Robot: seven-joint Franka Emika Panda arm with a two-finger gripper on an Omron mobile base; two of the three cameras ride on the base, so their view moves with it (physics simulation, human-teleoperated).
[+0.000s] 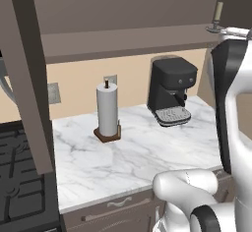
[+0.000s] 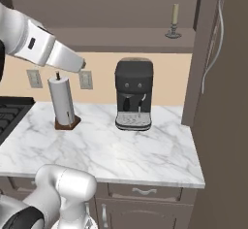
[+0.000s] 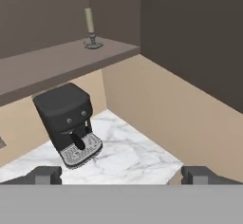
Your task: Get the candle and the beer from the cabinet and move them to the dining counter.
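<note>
We have nothing in hand yet: our gripper [image 3: 121, 174] hangs with its jaws spread wide and empty. The candle [image 3: 89, 28] stands on the open cabinet [image 3: 61, 61] shelf, well ahead of and above our fingertips. Only the candle's carry to the dining counter remains.

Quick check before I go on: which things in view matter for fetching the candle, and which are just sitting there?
For the job:
- candle, upright on the open cabinet shelf
- tool, open, holding nothing

Just sitting there:
- coffee machine on the worktop
- paper towel roll on the worktop
- stove at the worktop's end
</note>
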